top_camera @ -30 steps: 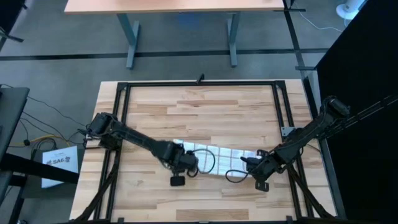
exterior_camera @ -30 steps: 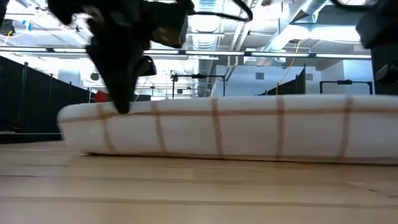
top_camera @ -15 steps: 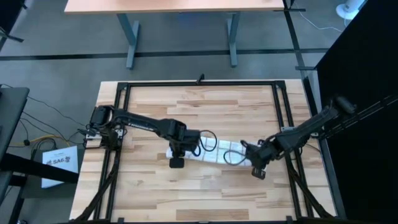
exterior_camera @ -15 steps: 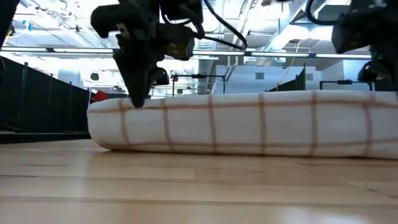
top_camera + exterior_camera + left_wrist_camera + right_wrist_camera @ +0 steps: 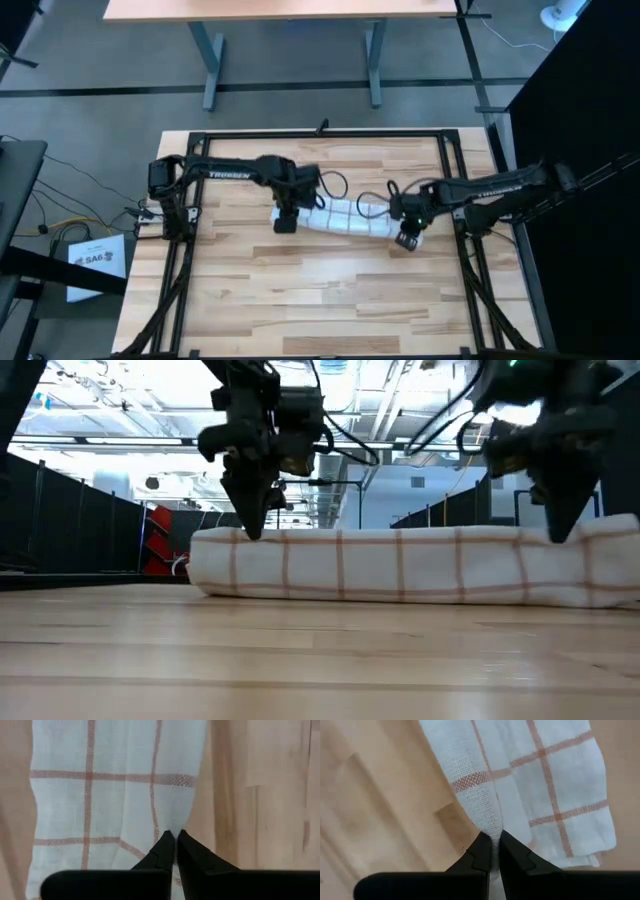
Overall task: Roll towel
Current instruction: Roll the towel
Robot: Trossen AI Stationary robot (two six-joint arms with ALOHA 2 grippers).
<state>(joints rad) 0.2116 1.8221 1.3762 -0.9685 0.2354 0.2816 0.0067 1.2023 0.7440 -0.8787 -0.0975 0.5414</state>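
Lying as a long roll near the centre of the high-view frame, the towel (image 5: 345, 217) rests on the wooden table (image 5: 330, 300), its axis running from left to right with a slight downward slant toward the right; in the low view the towel (image 5: 420, 565) spans from left of centre to the right edge of the frame, resting on the table (image 5: 300, 670); its cloth is white with a grid of reddish-brown lines.

Left gripper (image 5: 287, 212): positioned at the left end of the roll; in the low view the left gripper (image 5: 252, 530) points straight down, its tip meeting the top of the roll near the left end; in the left wrist view the left gripper (image 5: 174, 836) has both fingers pressed together, with a thin pinch of cloth of the towel (image 5: 115, 795) caught at the tips.

Right gripper (image 5: 407, 222): positioned at the right end of the roll; in the low view the right gripper (image 5: 558, 532) points down onto the top of the roll at the right of the frame; in the right wrist view the right gripper (image 5: 494, 839) is clamped on a raised fold of the towel (image 5: 540, 785), the cloth drawn into a narrow ridge between the fingers.
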